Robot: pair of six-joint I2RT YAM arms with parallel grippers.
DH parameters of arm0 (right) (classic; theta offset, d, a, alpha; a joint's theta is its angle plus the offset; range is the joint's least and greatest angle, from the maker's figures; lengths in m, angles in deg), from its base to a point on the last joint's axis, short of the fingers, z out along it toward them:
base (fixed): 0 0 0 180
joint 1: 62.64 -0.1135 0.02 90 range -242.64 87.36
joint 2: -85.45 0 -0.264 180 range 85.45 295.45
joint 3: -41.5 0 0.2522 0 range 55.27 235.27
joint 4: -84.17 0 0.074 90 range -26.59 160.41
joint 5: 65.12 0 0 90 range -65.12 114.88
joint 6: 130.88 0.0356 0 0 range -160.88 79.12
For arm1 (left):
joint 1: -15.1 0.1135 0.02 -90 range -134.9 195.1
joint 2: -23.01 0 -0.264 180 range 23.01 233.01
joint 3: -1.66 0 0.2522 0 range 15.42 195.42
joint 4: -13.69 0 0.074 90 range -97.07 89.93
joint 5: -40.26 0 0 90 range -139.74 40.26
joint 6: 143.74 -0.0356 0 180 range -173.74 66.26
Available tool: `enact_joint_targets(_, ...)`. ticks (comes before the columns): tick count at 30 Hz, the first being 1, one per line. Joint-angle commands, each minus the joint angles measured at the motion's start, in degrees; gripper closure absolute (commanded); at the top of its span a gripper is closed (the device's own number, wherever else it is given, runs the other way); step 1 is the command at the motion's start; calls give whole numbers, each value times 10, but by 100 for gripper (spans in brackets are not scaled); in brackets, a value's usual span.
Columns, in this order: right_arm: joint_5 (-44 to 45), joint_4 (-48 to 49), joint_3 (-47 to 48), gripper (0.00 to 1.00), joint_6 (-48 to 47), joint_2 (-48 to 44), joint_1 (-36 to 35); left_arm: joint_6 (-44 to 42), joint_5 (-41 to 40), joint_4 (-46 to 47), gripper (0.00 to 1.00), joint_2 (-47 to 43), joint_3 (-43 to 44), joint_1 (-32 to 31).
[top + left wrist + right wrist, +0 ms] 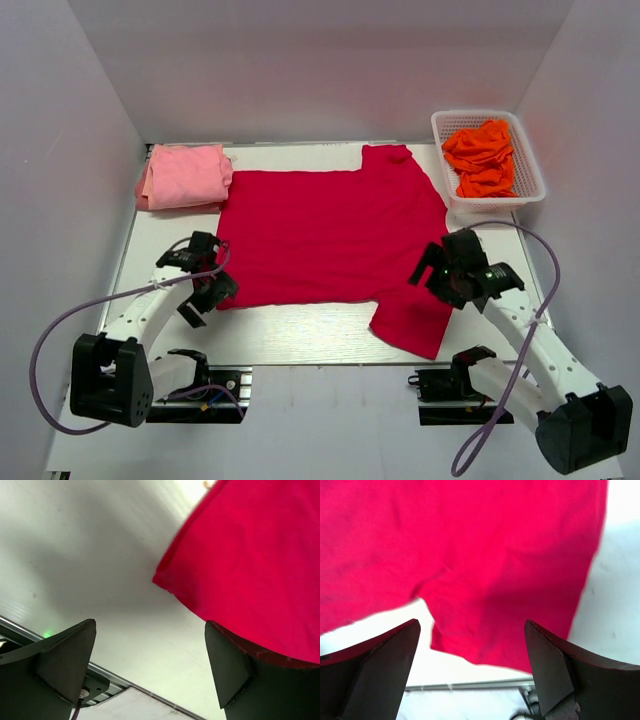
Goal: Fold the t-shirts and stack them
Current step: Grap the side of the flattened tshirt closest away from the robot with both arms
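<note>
Crimson cloth fills the middle of the white table (300, 335). The large red t-shirt (330, 235) lies spread flat, one sleeve reaching toward the far edge and the other slanting down toward the near edge on the right.

A light pink t-shirt (185, 176) sits folded at the far left corner, just beside the red shirt's left side. Orange t-shirts (482, 157) lie crumpled in a white slotted basket (475, 114) at the far right corner, close to the red shirt's far sleeve.

The left hand (212, 285) hangs at the red shirt's near left corner with its fingers spread wide and nothing between them. In its wrist view (150, 622), one finger is over bare table and the other is against the cloth's edge. Whether that finger touches the fabric cannot be told.

The right hand (432, 268) is above the near sleeve, also spread wide and gripping nothing. Its wrist view (472, 622) looks down on the sleeve and the shirt's lower edge (485, 555), with the table's near rim just beyond the sleeve's end.
</note>
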Motion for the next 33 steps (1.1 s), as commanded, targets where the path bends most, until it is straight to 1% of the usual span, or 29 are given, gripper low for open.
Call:
enact_joint_targets(1,-5,-73,-15,10,52,-3,-4,44,2,40,1,-11,-15,6)
enact_joint_targets(2,-8,-83,-17,10,51,8,-4,60,-15,40,4,-2,-23,6)
enact_joint_targets(4,-12,-101,-32,10,56,14,-7,74,-22,45,9,19,-23,12)
enact_joint_targets(6,-26,-98,-45,10,67,19,-12,86,-22,65,16,31,-29,12)
enact_joint_targets(7,-32,-97,-53,10,67,21,-13,86,-22,74,21,31,-34,12)
enact_joint_targets(10,-52,-90,-69,10,66,30,-21,92,-22,112,28,37,-48,17)
enact_joint_targets(13,-61,-91,-69,10,66,47,-28,98,-34,118,39,48,-48,17)
enact_joint_targets(15,-56,-95,-66,10,69,47,-37,98,-34,124,48,48,-53,17)
enact_joint_targets(17,-63,-91,-69,10,67,54,-45,98,-25,149,55,48,-65,17)
enact_joint_targets(18,-65,-89,-69,10,68,58,-49,98,-25,154,68,48,-73,17)
enact_joint_targets(20,-65,-85,-74,11,79,71,-58,98,-17,161,80,54,-81,17)
enact_joint_targets(21,-65,-86,-75,11,81,74,-61,98,-12,161,93,59,-81,17)
enact_joint_targets(22,-66,-87,-75,13,88,84,-66,98,-12,161,98,59,-81,17)
enact_joint_targets(23,-65,-89,-74,14,89,89,-73,98,-12,161,100,65,-81,17)
enact_joint_targets(27,-96,-85,-77,20,92,113,-98,92,-24,155,100,71,-68,17)
enact_joint_targets(28,-100,-84,-79,20,91,124,-102,92,-24,155,100,71,-61,17)
enact_joint_targets(29,-113,-79,-84,22,88,128,-107,86,-24,155,100,71,-56,17)
enact_joint_targets(33,-99,-78,-77,22,94,152,-134,65,-36,155,100,71,-35,17)
